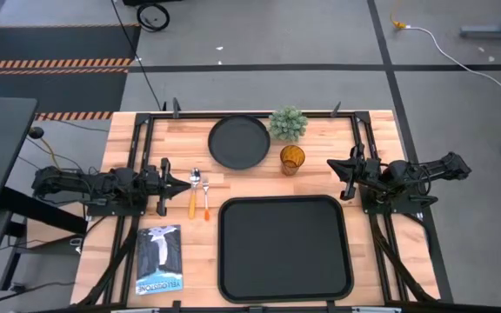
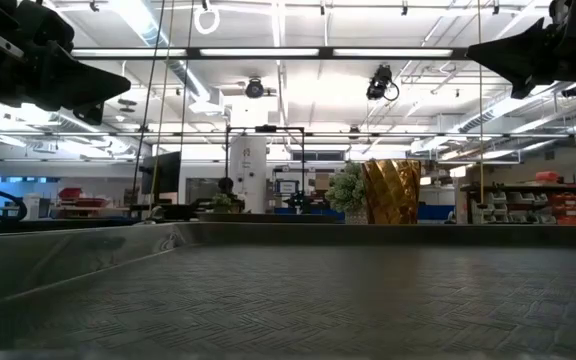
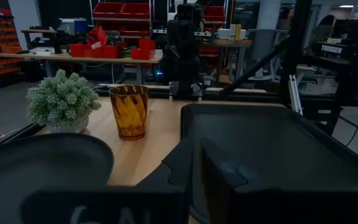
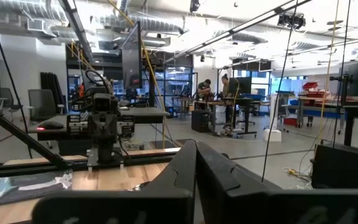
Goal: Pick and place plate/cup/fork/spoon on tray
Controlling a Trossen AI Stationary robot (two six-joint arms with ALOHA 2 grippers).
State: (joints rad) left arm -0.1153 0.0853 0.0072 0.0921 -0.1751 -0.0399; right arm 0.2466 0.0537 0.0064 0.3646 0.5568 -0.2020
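Observation:
The black tray point(image 1: 285, 248) lies at the table's near middle. The round black plate point(image 1: 239, 142) lies flat beyond it, and the amber cup point(image 1: 292, 160) stands upright to the plate's right. The spoon point(image 1: 195, 185) and the fork point(image 1: 206, 196) lie side by side left of the tray, orange handles toward the near edge. My left gripper point(image 1: 183, 184) is shut and empty, pointing right, just left of the spoon. My right gripper point(image 1: 332, 163) is shut and empty, pointing left, right of the cup. The left wrist view shows the cup point(image 3: 128, 111), plate point(image 3: 42, 162) and tray point(image 3: 278, 143).
A small potted plant point(image 1: 288, 123) stands at the far edge right of the plate, just beyond the cup. A magazine point(image 1: 159, 259) lies at the near left, beside the tray. Black frame rails point(image 1: 364, 139) run along the table's sides and far edge.

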